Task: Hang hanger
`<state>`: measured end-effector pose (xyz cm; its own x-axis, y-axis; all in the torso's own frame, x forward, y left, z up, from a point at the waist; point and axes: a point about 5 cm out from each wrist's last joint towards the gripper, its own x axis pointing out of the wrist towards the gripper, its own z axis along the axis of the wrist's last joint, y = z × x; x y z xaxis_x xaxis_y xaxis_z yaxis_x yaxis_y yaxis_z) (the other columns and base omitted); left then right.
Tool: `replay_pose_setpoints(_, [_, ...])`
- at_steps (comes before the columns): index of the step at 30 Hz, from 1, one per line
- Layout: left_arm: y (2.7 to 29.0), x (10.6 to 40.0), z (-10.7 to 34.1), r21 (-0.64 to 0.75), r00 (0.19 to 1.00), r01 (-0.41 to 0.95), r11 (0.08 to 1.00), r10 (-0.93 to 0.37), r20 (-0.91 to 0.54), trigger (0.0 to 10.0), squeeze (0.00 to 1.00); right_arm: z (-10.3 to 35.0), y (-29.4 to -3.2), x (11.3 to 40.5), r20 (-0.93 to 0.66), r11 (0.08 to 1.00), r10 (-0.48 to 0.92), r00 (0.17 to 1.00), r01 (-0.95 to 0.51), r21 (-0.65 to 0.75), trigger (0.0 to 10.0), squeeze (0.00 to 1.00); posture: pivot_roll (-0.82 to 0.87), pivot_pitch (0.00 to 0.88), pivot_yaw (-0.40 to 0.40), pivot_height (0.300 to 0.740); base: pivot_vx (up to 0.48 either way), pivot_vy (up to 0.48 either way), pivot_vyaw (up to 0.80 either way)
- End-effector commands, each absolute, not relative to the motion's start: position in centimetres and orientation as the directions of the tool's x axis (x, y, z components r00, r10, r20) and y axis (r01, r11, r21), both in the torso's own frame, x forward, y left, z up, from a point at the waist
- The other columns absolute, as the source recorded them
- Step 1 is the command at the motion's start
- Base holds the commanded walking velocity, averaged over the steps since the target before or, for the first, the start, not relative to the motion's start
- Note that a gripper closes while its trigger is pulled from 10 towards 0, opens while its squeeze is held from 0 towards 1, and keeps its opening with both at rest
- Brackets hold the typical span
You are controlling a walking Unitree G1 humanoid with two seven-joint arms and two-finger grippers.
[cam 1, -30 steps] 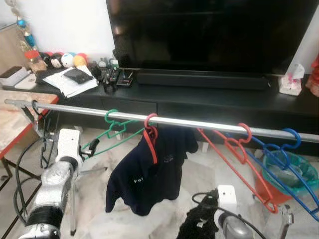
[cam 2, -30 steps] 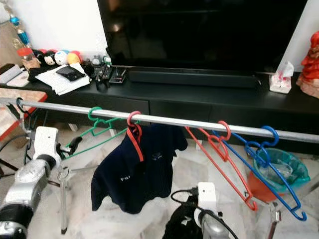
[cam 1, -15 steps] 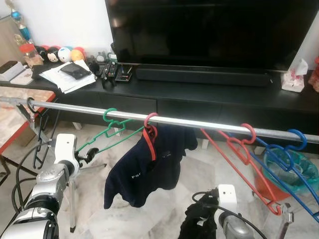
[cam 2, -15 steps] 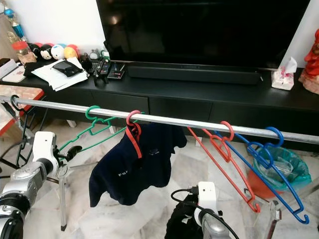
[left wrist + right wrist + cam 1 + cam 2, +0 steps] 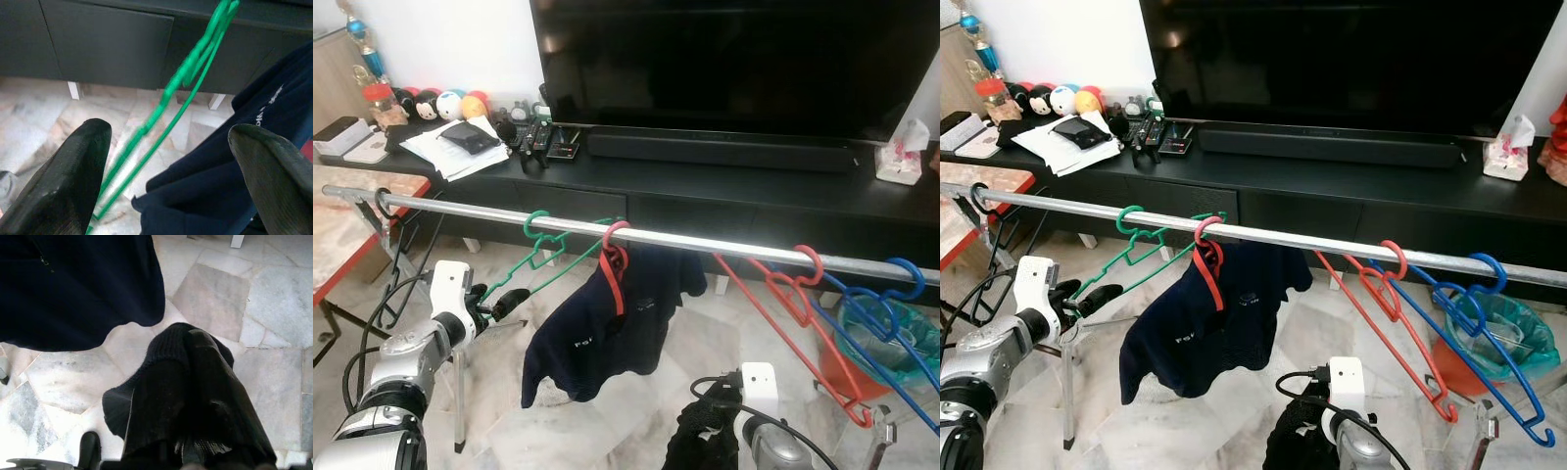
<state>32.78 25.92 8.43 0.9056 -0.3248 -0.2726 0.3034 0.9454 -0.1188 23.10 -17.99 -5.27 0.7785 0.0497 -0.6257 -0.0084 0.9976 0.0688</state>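
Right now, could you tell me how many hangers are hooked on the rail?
5. On the rail, from the robot's left: a black hanger, a green hanger, a red hanger carrying a navy shirt, a bare red hanger, then a blue hanger.

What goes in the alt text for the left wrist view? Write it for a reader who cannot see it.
Two black fingers of the left gripper stand wide apart, with a green hanger running slantwise between them, touching neither. A dark navy shirt hangs beside it, over a marble floor and a black cabinet.
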Motion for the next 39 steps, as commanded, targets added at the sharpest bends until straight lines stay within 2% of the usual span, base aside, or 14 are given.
replay_pose_setpoints(1, [26.6, 33.3, 9.9, -0.07, 0.928, 0.288, 0.955, -0.296, -0.227, 10.0, 0.0, -4.8, -17.9, 23.7, -0.6, 0.997, 0.055, 0.798, -0.014, 0.074, 10.0, 0.0, 0.01, 0.0, 0.041, 0.74, 0.0, 0.0, 0.0])
replay_pose_setpoints(6, [25.8, 33.9, 10.4, -0.09, 0.933, 0.3, 0.95, -0.312, -0.18, 10.0, 0.0, -4.8, -17.8, 23.7, -0.599, 0.997, 0.059, 0.799, -0.016, 0.077, 10.0, 0.0, 0.01, 0.0, 0.04, 0.74, 0.0, 0.0, 0.0])
replay_pose_setpoints(11, [23.9, 34.6, 9.8, -0.076, 0.959, 0.228, 0.971, -0.238, -0.157, 10.0, 0.0, -4.8, -17.7, 23.7, -0.599, 0.997, 0.061, 0.798, -0.017, 0.078, 10.0, 0.0, 0.0, 0.0, 0.044, 0.74, 0.0, 0.0, 0.0])
replay_pose_setpoints(14, [21.5, 34.9, 8.9, -0.066, 0.953, 0.24, 0.969, -0.248, -0.174, 10.0, 0.0, -4.8, -17.8, 23.7, -0.599, 0.997, 0.056, 0.799, -0.012, 0.078, 10.0, 0.0, 0.0, 0.0, 0.044, 0.74, 0.0, 0.0, 0.0])
replay_pose_setpoints(21, [19.4, 35.6, 8.4, 0.048, 0.959, 0.189, 0.981, -0.173, -0.225, 10.0, 0.0, -4.9, -17.9, 23.6, -0.603, 0.997, 0.054, 0.796, -0.011, 0.075, 10.0, 0.0, -0.01, 0.0, 0.046, 0.74, 0.0, 0.0, 0.0])
replay_pose_setpoints(28, [17.9, 36.0, 8.1, 0.07, 0.959, 0.137, 0.988, -0.115, -0.257, 10.0, 0.0, -4.9, -17.9, 23.6, -0.601, 0.997, 0.051, 0.798, -0.007, 0.076, 10.0, 0.0, -0.02, 0.0, 0.052, 0.74, 0.0, 0.0, 0.0])
replay_pose_setpoints(29, [17.8, 36.1, 8.2, 0.066, 0.96, 0.128, 0.99, -0.107, -0.257, 7.5, 0.0, -4.9, -17.9, 23.6, -0.601, 0.997, 0.051, 0.798, -0.007, 0.076, 10.0, 0.0, -0.02, 0.0, 0.051, 0.74, 0.0, 0.0, 0.0])
replay_pose_setpoints(30, [17.7, 36.1, 8.2, 0.063, 0.961, 0.12, 0.991, -0.1, -0.257, 3.1, 0.0, -4.9, -17.9, 23.6, -0.601, 0.997, 0.051, 0.798, -0.007, 0.076, 10.0, 0.0, -0.02, 0.0, 0.052, 0.74, 0.0, 0.0, 0.0])
replay_pose_setpoints(31, [17.6, 36.2, 8.2, 0.064, 0.962, 0.111, 0.992, -0.091, -0.258, 0.3, 0.0, -4.9, -17.9, 23.6, -0.6, 0.997, 0.051, 0.798, -0.007, 0.076, 10.0, 0.0, -0.02, 0.0, 0.052, 0.74, 0.0, 0.0, 0.0])
replay_pose_setpoints(33, [17.6, 36.2, 8.2, 0.057, 0.964, 0.101, 0.993, -0.083, -0.254, 0.0, 0.0, -4.9, -17.9, 23.6, -0.6, 0.997, 0.05, 0.798, -0.005, 0.076, 10.0, 0.0, -0.02, 0.0, 0.053, 0.74, 0.0, 0.0, 0.0])
replay_pose_setpoints(39, [17.9, 36.3, 8.4, 0.049, 0.969, 0.077, 0.996, -0.064, -0.237, 0.0, 0.0, -4.9, -17.9, 23.6, -0.6, 0.997, 0.048, 0.799, -0.003, 0.076, 10.0, 0.0, -0.02, 0.0, 0.052, 0.74, 0.0, 0.0, 0.0])
